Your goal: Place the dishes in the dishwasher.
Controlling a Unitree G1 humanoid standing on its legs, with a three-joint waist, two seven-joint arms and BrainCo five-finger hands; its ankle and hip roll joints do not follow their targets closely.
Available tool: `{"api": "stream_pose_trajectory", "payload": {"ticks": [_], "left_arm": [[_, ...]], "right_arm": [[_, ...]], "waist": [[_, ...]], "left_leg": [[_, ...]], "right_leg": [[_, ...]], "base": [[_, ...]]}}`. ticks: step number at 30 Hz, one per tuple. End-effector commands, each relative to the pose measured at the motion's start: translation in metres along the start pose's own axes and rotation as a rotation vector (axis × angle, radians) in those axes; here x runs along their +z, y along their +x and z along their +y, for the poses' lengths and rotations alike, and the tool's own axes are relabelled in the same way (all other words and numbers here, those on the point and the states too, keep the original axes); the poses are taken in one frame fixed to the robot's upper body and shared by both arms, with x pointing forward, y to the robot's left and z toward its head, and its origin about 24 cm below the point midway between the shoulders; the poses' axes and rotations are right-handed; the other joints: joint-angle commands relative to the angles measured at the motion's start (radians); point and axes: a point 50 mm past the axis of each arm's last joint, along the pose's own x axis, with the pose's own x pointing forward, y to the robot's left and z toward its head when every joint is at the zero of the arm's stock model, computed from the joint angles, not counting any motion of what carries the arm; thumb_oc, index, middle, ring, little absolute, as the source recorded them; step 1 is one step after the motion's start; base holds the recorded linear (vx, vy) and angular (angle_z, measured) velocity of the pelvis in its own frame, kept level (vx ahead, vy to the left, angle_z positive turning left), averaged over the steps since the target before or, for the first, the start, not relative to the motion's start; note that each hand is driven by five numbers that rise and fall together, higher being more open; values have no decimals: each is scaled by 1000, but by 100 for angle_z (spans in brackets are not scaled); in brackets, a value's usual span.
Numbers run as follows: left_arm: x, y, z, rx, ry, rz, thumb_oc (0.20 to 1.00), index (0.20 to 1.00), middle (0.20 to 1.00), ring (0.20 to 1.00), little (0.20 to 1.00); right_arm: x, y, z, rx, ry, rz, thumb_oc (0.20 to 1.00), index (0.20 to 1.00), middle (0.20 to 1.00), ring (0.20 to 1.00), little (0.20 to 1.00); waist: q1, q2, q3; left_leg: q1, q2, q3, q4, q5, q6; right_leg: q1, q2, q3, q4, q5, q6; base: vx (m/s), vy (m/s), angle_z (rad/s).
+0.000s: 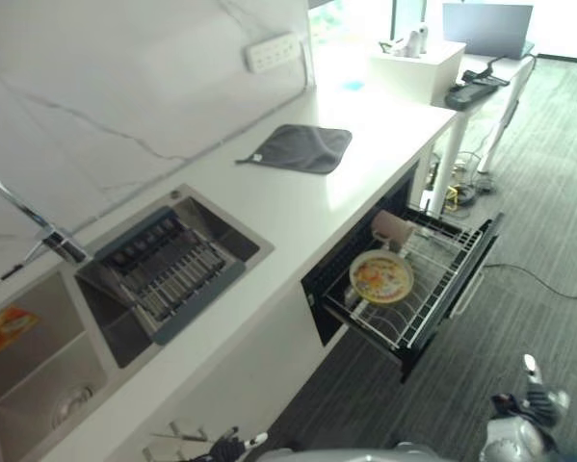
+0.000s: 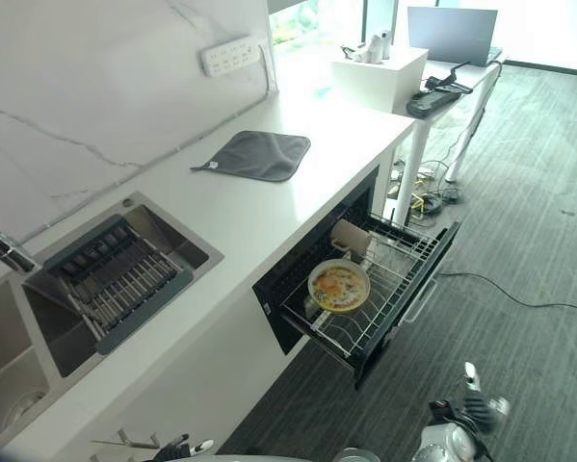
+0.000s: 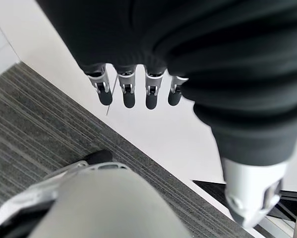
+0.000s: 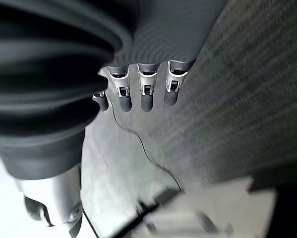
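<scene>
Plate [image 1: 380,276] & cup [image 1: 392,227] in rack [image 1: 432,308]; wrist cams: fingers [image 3: 128,94] straight.

Glossy white bench [image 1: 298,207], brushed-metal sink [image 1: 38,361], soft grey cloth [image 1: 302,147], wire-metal rack [image 1: 432,289], glazed plate [image 1: 380,276], ribbed carpet [image 1: 548,192].

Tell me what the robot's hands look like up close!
Each hand wears a dark ribbed cover over its back and wrist, like a stretchy black sleeve. From the left hand and the right hand a row of shiny silver fingers pokes out, each ending in a rounded dark tip. A chunky silver thumb sits apart from the row.
</scene>
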Motion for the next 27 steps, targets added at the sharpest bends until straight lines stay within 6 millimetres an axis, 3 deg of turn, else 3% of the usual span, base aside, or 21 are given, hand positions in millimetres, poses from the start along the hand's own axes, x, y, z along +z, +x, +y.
{"api": "stream_pose_trajectory", "payload": {"ticks": [1,8,9,17,18,22,24,27], "left_arm": [[14,3,15,24,18,-14,1000,1000,1000,1000,1000],[2,1,15,1,-54,10,1000,1000,1000,1000,1000],[0,0,16,-8,-74,22,1000,1000,1000,1000,1000],[-6,-1,30,21,-122,50,1000,1000,1000,1000,1000],[-9,-3,37,33,-138,46,1000,1000,1000,1000,1000],[-10,-4,40,27,-134,31,1000,1000,1000,1000,1000],[-8,-5,45,27,-136,22,1000,1000,1000,1000,1000],[-3,-6,56,35,-123,1,1000,1000,1000,1000,1000]], "right_arm": [[28,15,64,367,186,-13,1000,1000,1000,1000,1000],[76,22,124,753,103,-60,1000,1000,1000,1000,1000],[103,23,153,851,62,-83,1000,1000,1000,1000,1000],[137,15,204,1052,40,-63,1000,1000,1000,1000,1000],[146,11,219,1087,-1,-72,1000,1000,1000,1000,1000],[159,8,234,1121,-69,-101,1000,1000,1000,1000,1000],[181,-1,255,1166,-107,-142,1000,1000,1000,1000,1000],[192,-16,281,1232,-171,-177,1000,1000,1000,1000,1000]], "waist": [[42,-34,64],[81,32,105],[96,46,110],[150,44,136],[171,29,159],[195,30,184],[221,36,206],[252,20,234]], "left_leg": [[-63,-48,-37,131,-78,20],[-127,-75,-72,178,-61,13],[-133,-81,-81,171,-46,7],[-171,-91,-102,202,-56,16],[-186,-105,-121,239,-88,16],[-198,-111,-131,243,-85,23],[-206,-121,-139,222,-74,32],[-239,-129,-149,221,-73,49]], "right_leg": [[-26,-35,-66,216,-154,-73],[-90,-69,-85,327,-190,-90],[-96,-75,-91,346,-202,-96],[-164,-93,-121,468,-246,-109],[-186,-108,-111,528,-283,-110],[-209,-121,-116,540,-273,-106],[-239,-134,-121,533,-251,-91],[-271,-143,-123,518,-219,-73]], "base": [[40,53,38],[20,107,26],[80,148,16],[-6,59,9],[42,41,13],[18,104,12],[-16,236,9],[-28,131,4]]}}
